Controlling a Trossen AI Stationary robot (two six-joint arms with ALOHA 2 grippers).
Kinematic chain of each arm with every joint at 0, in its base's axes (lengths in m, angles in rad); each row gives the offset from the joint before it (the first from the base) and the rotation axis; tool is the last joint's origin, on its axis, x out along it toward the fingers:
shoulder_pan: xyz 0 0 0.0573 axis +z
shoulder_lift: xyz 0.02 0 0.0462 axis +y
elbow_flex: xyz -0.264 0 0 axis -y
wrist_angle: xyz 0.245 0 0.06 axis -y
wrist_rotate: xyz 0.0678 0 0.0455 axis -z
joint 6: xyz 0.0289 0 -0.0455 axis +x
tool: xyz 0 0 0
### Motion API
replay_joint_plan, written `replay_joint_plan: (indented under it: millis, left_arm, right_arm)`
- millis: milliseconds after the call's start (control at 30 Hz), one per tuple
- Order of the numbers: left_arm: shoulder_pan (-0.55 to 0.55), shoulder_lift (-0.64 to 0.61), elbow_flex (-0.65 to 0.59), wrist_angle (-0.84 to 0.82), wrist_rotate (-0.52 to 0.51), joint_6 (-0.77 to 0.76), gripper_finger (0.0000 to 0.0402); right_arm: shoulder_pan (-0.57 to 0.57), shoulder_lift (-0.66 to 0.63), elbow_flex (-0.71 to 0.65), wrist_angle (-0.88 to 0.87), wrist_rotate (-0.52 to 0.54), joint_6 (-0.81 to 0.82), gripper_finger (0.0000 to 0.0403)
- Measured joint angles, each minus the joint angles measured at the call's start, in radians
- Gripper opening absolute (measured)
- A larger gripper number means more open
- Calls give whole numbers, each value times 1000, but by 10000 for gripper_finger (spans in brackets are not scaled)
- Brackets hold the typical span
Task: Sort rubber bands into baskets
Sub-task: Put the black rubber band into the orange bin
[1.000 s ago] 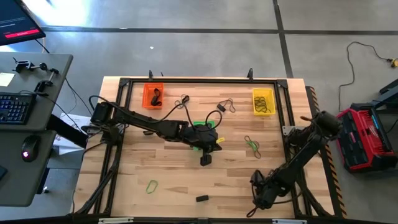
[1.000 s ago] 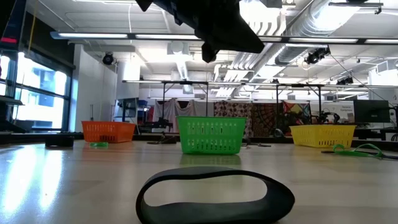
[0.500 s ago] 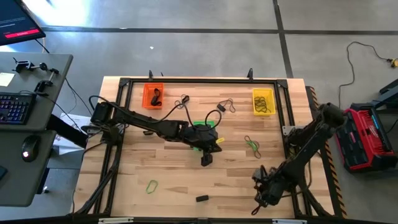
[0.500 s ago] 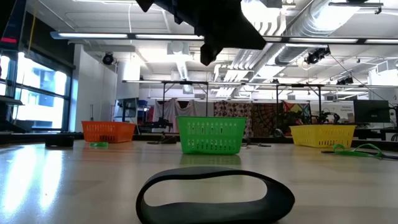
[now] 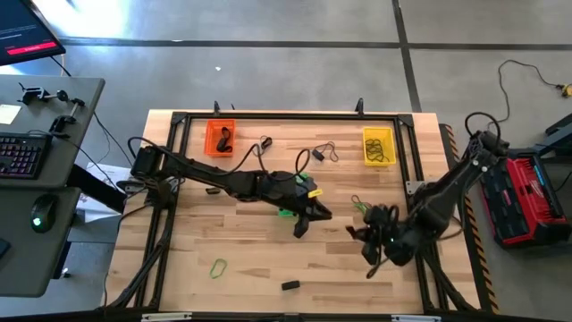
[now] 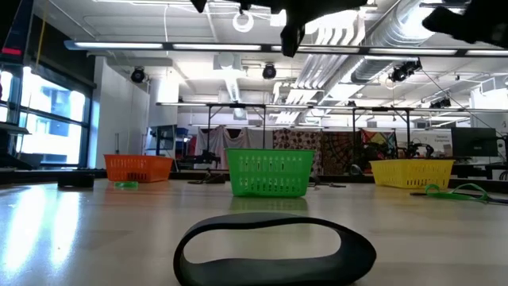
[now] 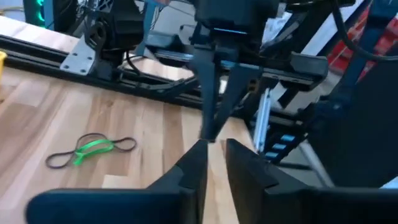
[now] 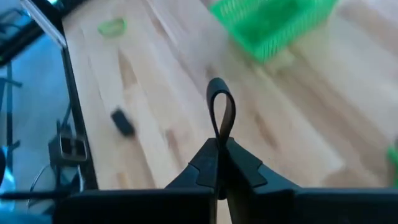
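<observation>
- My right gripper (image 8: 219,144) is pinched shut on a black band (image 8: 221,115); the loop sticks up out of the tips, up in the air over the middle of the table (image 5: 241,246).
- My left gripper (image 7: 214,146) hangs just beside it, tip to tip; its fingers (image 7: 194,163) have a thin gap between them and I see nothing in the gap.
- I think the step in hand is carrying this one band to its home; it could also be a pass from one arm to the other.
- The orange basket (image 5: 220,137) already has dark bands in it, so I guess black goes there; it sits far off at the back, on my left arm's side.
- For a pass, the left fingers must close on the loop before the right ones let go; if not, the band falls back on the wood.
- The green basket (image 6: 270,172) sits in the middle, mostly hidden under my left arm from above; the yellow basket (image 5: 378,146) is at the back on the right.
- More bands wait on the table: a green loop (image 5: 218,266) near the front, a small black piece (image 5: 290,285) beside it, a green and black tangle (image 5: 362,207) close by my right arm, and thin black loops (image 5: 323,152) at the back.
- My two arms are very close, so they could bump; the green basket also lies on the way to the orange one.
</observation>
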Motion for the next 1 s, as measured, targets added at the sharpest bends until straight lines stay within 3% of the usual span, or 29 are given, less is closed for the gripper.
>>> replay_joint_plan:
  millis: [300,400,700,1000]
  left_arm:
    - [-21,0,0,10,-11,-23,131]
    - [-36,0,0,16,-59,10,146]
    - [-43,0,0,15,-166,-30,151]
    - [-40,0,0,11,-164,-34,151]
  right_arm:
    - [-137,-8,0,160,23,-270,1]
    - [-163,-8,0,183,22,-314,0]
    - [-205,-8,0,231,-14,-386,0]
    - [-210,-8,0,231,-23,-391,0]
